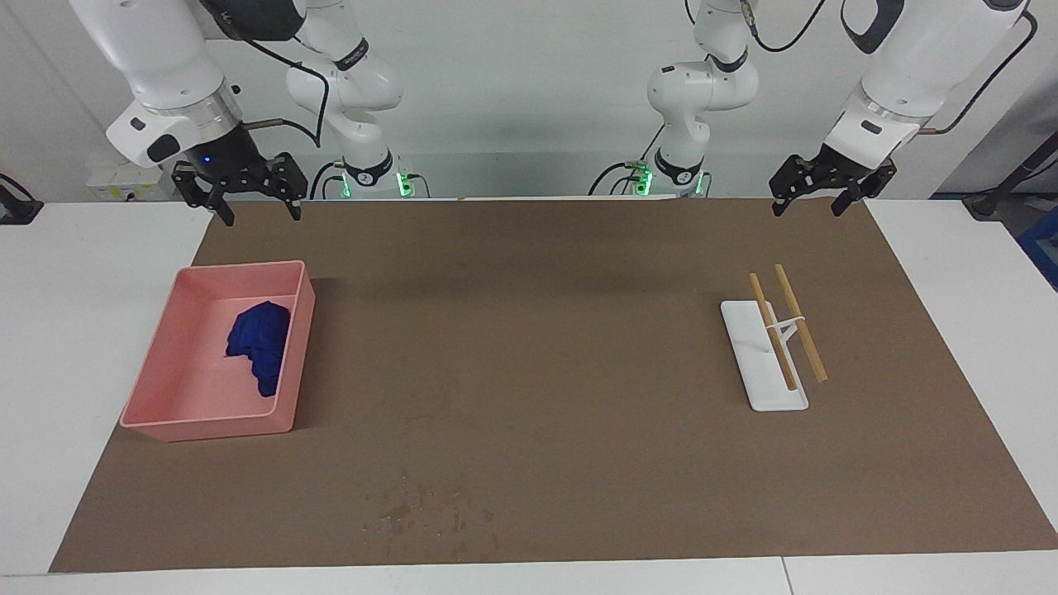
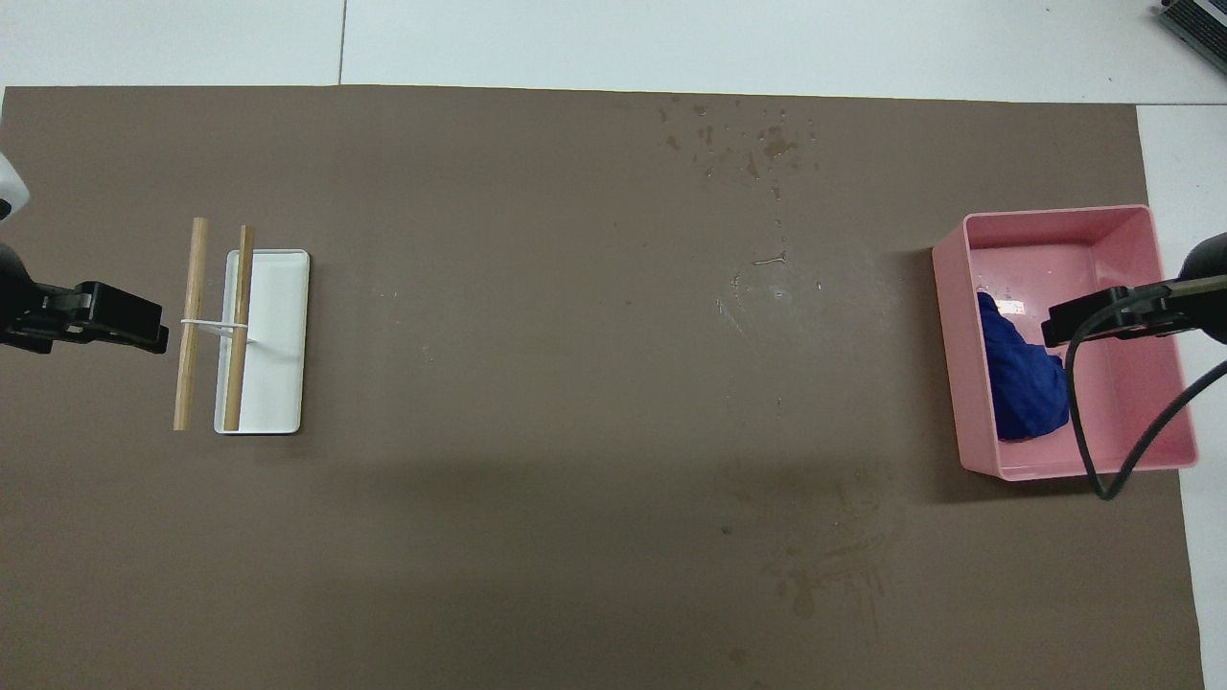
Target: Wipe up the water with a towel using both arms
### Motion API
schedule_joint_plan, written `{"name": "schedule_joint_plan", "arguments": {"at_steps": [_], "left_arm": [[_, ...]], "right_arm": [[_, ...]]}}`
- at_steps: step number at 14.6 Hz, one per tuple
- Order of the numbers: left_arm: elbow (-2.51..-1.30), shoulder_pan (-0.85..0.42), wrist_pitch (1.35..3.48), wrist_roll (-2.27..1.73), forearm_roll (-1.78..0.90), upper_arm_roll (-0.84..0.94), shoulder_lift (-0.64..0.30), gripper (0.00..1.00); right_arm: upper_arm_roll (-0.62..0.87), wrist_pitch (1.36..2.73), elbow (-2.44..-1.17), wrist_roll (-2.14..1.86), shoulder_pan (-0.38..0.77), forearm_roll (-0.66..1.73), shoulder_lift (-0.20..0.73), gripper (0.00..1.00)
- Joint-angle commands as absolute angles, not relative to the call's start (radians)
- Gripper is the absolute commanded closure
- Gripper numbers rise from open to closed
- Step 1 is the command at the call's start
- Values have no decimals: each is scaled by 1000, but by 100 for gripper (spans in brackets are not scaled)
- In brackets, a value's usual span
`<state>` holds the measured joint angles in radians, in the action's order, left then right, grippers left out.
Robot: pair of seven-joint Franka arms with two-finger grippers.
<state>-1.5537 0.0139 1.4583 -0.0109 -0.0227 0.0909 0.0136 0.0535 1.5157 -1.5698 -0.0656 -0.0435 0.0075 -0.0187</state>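
The blue towel (image 1: 260, 343) lies crumpled in the pink tray (image 1: 165, 388) toward the right arm's end of the table; it also shows in the overhead view (image 2: 1021, 388). The water is a faint darker blotch (image 2: 829, 537) on the brown mat, nearer to the robots than the tray. My right gripper (image 1: 256, 211) is open and empty, raised; in the overhead view (image 2: 1054, 326) it is over the tray beside the towel. My left gripper (image 1: 808, 207) is open and empty, and waits raised over the mat's edge at its own end (image 2: 158, 331).
A white dish (image 1: 748, 339) with two wooden sticks (image 1: 798, 322) tied across it lies toward the left arm's end. A cluster of small dark speckles (image 1: 430, 508) marks the mat farther from the robots. A faint shiny ring (image 2: 796, 297) shows beside the tray.
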Motion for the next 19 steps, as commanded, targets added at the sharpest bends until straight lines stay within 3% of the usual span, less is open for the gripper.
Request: {"name": "schedule_joint_plan", "arguments": {"at_steps": [1,5,19], "left_arm": [[-1568,15,1456,0,-34,86,28,0],[-1568,15,1456,-2,-34,87,26,0],[-1568,15,1456,-2,-34,87,28,0]], "right_arm": [[41,1499,-1552,-58,-20,2,-15,0],[-14,1523,-1565,-54,35,2,-21,0],[-15,1540,-1574,-51,37,0,-18,0]]}}
